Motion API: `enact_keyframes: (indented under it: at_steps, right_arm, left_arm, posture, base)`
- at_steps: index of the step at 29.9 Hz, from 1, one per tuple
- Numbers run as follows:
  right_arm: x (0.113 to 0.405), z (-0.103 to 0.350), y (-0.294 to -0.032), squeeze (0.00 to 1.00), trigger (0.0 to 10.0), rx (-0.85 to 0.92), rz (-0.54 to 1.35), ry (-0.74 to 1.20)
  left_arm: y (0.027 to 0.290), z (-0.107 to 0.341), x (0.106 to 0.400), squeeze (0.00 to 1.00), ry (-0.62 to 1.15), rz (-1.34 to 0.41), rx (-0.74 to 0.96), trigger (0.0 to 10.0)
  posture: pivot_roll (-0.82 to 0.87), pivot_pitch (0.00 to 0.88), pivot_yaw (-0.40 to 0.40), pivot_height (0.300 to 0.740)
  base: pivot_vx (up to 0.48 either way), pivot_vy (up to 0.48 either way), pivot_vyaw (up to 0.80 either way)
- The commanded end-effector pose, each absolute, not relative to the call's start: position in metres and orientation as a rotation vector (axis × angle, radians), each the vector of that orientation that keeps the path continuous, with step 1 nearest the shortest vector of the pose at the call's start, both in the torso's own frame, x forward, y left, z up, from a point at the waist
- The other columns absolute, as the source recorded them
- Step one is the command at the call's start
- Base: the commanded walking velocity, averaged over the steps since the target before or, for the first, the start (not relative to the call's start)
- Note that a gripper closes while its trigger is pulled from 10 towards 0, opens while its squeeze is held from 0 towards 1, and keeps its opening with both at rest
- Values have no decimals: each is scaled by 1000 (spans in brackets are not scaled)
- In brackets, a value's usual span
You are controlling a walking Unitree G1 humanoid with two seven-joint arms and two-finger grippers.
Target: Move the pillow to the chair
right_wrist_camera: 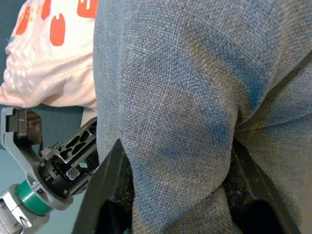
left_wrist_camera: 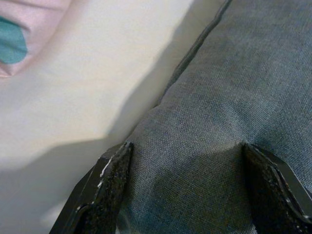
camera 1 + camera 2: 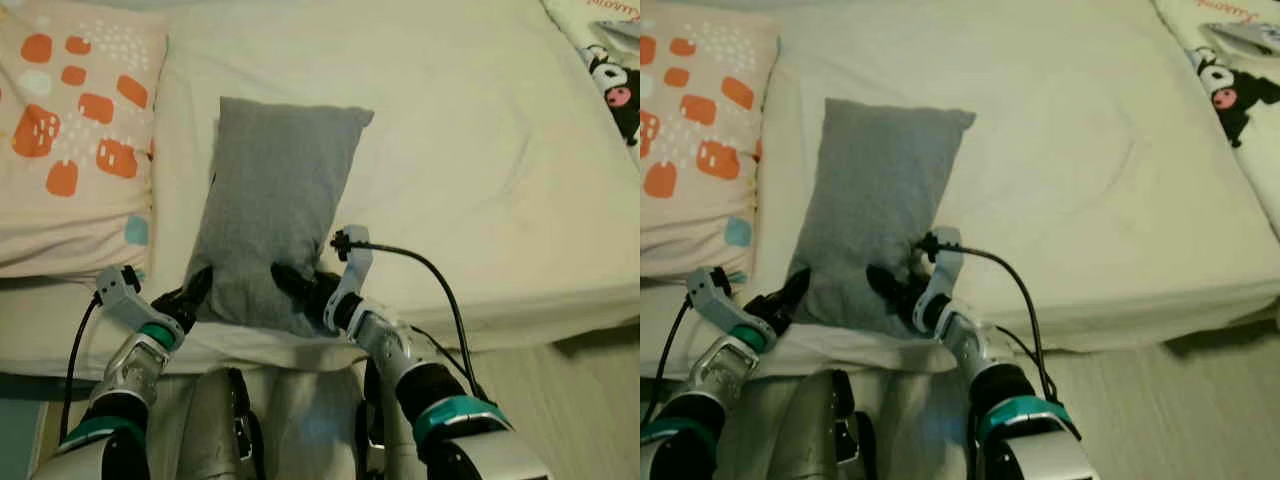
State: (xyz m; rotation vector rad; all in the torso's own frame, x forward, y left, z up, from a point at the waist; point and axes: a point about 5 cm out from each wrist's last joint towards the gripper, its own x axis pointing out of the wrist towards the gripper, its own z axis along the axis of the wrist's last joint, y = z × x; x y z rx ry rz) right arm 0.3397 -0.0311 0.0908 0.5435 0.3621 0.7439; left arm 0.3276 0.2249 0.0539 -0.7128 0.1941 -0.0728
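Grey pillow [image 3: 272, 215] lies on the bed [image 3: 480, 150], long axis running from the near edge toward the middle of the mattress, its near end just short of the near edge. It sits on the cream sheet, close beside a patterned pillow [image 3: 75, 130] with orange and teal blotches that lies along the left side of the bed. A white cloth with a black cartoon print [image 3: 615, 85] lies at the far right corner.

Both arms reach in from the near edge and meet the grey pillow at its near end. Left gripper [image 3: 192, 293] is at the pillow's near left corner; in the left wrist view its two black fingers [image 2: 109, 187] stand well apart with grey fabric bulging between them, each finger pressed into the cloth. Right gripper [image 3: 300, 285] is at the near right corner; the right wrist view shows its fingers [image 1: 109, 187] spread on either side of a bunched fold of the fabric, which is creased and pinched between them. Both grippers therefore hold the pillow, though how firm the hold is probably cannot be judged from these views.

A black cable [image 3: 440, 285] loops from the right wrist down past the near edge of the bed. Pale floor [image 3: 570, 400] shows below the mattress at the right.
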Motion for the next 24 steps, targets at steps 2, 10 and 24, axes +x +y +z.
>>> enact_keyframes:
  at_steps: [2, 10, 24]
  right_arm:
    - [313, 75, 17, 0, 0, 559, 862, 501]
    - [332, 76, -40, 0, 0, 614, 747, 444]
    - [334, 84, -131, 0, 0, 578, 754, 358]
  left_arm:
    - [223, 50, 324, 0, 210, -87, -742, 10000]
    - [223, 99, 338, 0, 25, -406, -881, 10000]
    - [230, 102, 340, 0, 71, -419, -853, 10000]
  posture:
    - [12, 306, 95, 600]
    - [17, 233, 99, 600]
    - [7, 222, 108, 600]
  base:
    - [0, 0, 0]
    - [0, 0, 0]
    - [0, 0, 0]
